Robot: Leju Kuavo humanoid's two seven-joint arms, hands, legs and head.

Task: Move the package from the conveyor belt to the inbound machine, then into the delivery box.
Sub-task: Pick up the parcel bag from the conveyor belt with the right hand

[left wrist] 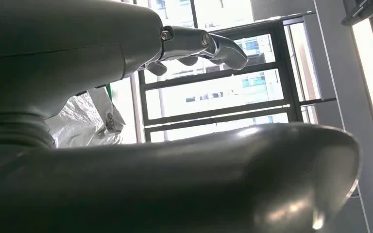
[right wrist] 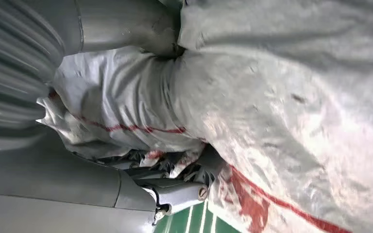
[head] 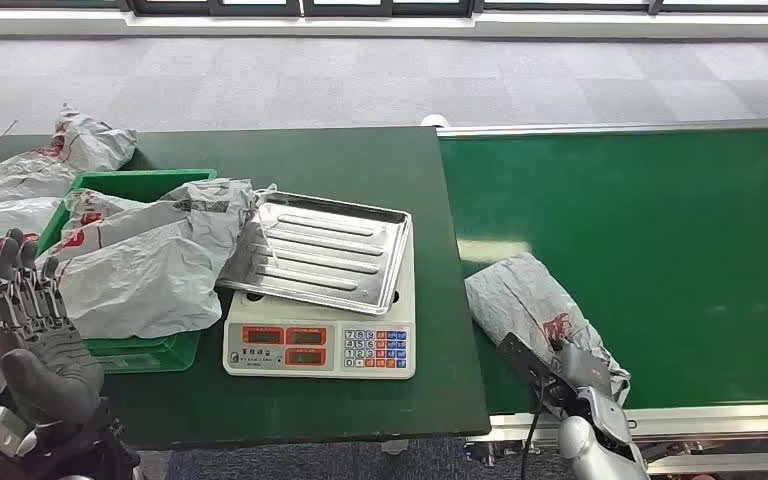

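I am seeing my right hand (head: 582, 372) gripping the grey package (head: 525, 296), which is lying on the green conveyor belt (head: 660, 240) near its left edge. My left hand (head: 30, 320) is hovering empty, fingers spread, beside the green box (head: 130, 185) on the counter (head: 360, 160).

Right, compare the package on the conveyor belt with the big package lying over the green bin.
The conveyor package lies alone on the green belt, with the right hand gripping its near end; the bin package rests untouched on the green bin, its edge overlapping the scale's metal tray. The bin package looks larger and flatter, the conveyor one more bunched. Both are crinkled grey bags with red markings.
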